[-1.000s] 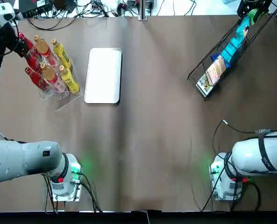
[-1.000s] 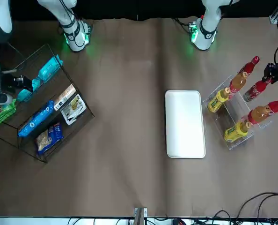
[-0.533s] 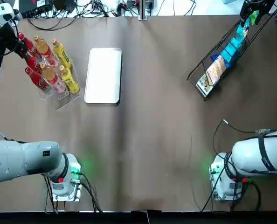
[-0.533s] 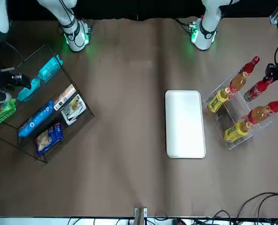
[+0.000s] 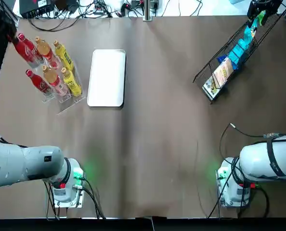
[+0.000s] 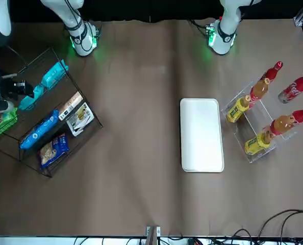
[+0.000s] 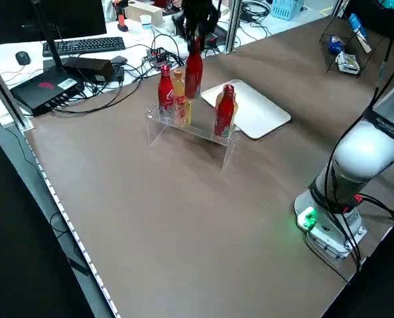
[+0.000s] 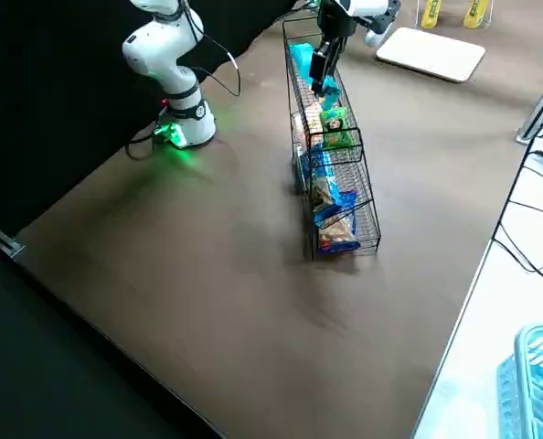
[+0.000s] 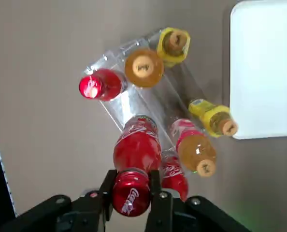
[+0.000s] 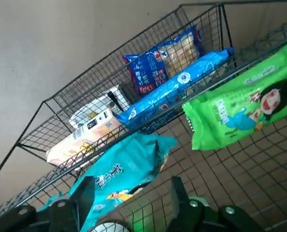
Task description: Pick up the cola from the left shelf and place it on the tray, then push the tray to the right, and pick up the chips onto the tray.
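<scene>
Above the far-left shelf (image 5: 63, 100), the left gripper (image 9: 130, 194) clamps the cola (image 9: 136, 152) by its cap, hanging it higher than the other bottles (image 5: 51, 77), left of the tray (image 5: 107, 77). At the far-right wire rack (image 5: 215, 65), the right gripper (image 10: 129, 200) hovers, fingers spread, at the teal chips (image 10: 126, 166).

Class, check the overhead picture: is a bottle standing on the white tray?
No: the tray is bare, and the cola bottle is over by the rack, apart from it.
</scene>
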Controlling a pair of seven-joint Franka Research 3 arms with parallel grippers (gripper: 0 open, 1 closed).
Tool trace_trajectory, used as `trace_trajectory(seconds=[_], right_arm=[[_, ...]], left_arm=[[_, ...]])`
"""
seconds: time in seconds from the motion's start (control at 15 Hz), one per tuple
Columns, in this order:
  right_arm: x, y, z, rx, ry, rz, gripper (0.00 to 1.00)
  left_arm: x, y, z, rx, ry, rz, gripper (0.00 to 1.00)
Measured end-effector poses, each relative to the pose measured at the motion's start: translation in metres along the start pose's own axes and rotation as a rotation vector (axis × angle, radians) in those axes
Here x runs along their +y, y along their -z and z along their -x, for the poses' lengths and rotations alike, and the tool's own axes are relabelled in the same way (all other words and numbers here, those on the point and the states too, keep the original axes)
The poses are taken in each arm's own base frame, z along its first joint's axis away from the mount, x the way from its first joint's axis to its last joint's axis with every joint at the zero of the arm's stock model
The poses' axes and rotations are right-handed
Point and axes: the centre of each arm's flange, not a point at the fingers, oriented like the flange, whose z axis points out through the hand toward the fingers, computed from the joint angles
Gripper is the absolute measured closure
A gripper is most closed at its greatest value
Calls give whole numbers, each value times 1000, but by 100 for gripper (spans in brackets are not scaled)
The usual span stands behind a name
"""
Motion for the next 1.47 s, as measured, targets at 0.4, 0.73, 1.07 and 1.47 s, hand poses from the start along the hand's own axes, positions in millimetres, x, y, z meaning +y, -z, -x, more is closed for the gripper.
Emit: trace_trajectory(seconds=[0.4, 0.73, 1.07, 1.47], right_arm=[[-1, -2, -4, 9, 2, 1, 29], [-1, -3, -5, 11, 0, 1, 29], [-12, -4, -14, 37, -67, 14, 67], [-12, -3, -14, 41, -78, 17, 89]], left_arm=[[123, -33, -89, -81, 205, -39, 68], [215, -83, -139, -120, 267, -34, 68], [296, -164, -175, -93, 301, 35, 68], [340, -249, -187, -142, 290, 21, 68]])
